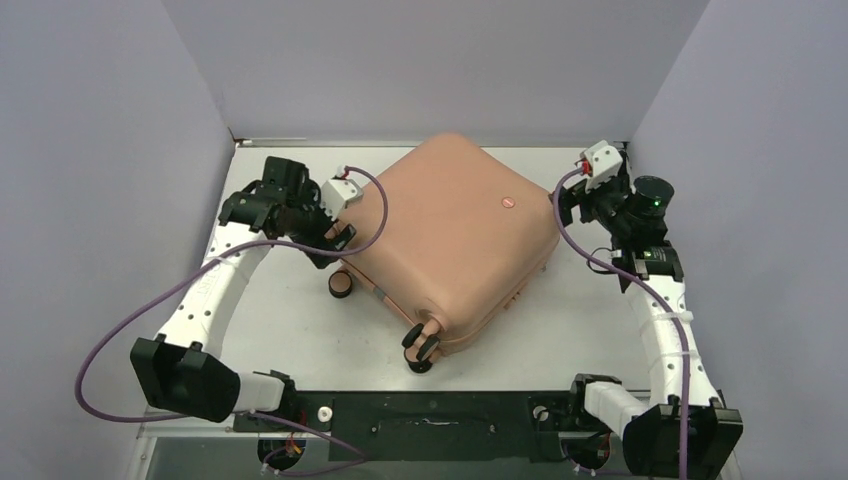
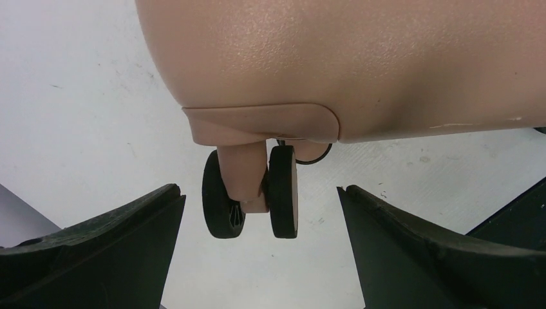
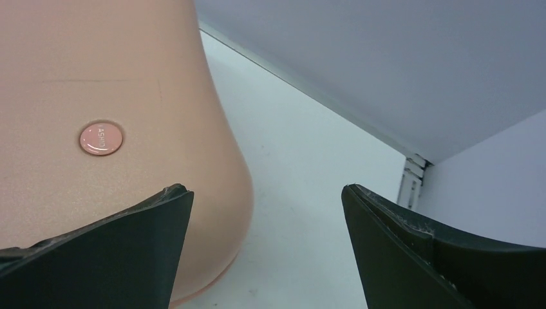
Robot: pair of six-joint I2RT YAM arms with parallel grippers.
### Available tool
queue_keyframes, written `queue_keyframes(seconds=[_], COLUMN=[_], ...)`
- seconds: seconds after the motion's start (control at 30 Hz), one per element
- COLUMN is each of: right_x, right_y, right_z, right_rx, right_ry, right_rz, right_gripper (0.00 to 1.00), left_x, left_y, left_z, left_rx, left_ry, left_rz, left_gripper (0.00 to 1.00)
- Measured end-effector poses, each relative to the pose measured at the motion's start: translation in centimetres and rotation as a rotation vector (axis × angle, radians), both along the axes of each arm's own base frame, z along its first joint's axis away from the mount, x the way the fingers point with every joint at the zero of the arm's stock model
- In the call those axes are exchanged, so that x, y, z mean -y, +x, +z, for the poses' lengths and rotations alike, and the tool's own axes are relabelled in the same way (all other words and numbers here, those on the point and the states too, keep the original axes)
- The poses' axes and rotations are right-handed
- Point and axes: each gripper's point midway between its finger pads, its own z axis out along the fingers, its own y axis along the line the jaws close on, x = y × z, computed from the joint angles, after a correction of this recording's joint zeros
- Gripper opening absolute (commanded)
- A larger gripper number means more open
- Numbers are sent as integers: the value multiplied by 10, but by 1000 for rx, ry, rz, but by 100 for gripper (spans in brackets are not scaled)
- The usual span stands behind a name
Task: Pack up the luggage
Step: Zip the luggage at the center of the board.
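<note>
Lavender walls (image 1: pixel 400 60) box in a white tabletop (image 1: pixel 300 335), and lying flat across its middle, turned at an angle, is the small salmon-pink hard-shell suitcase (image 1: pixel 450 230), the luggage. Both shells are shut, so whatever is inside is hidden. The left gripper (image 2: pixel 259 193) hangs released at the case's left corner, jaws spread wide with nothing between them but air and a caster. The right gripper (image 3: pixel 267 190) is just as slack at the far right corner, beside the shell and touching nothing. My read is that the arms are lining up to take hold of the case. The shell is smooth, rounded and finely pebbled, so it will likely slip. Better to bite at the seam or a firm edge than on the black twin caster wheel (image 2: pixel 283 193), which would probably swivel away, and to brace from the right so the case doesn't skate. A small glossy round badge (image 3: pixel 101 138) marks the upper shell.
</note>
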Motion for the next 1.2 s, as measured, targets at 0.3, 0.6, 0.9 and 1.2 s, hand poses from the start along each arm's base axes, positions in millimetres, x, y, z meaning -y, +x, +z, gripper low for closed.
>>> queue_keyframes(seconds=[0.3, 0.6, 0.9, 1.2], right_x=[23, 19, 17, 3], right_y=[-32, -76, -105, -81], right_z=[-12, -57, -131, -180], right_rx=[-106, -226, -372, -392], right_ry=[-49, -183, -212, -106], right_rz=[-16, 86, 193, 274], right_gripper=[92, 95, 93, 82], left_x=[3, 4, 2, -2], left_y=[12, 16, 18, 40], left_z=[-22, -46, -48, -48], left_rx=[-34, -103, -112, -146], left_ry=[50, 67, 52, -47], left_rz=[-8, 4, 35, 84], left_gripper=[99, 14, 0, 0])
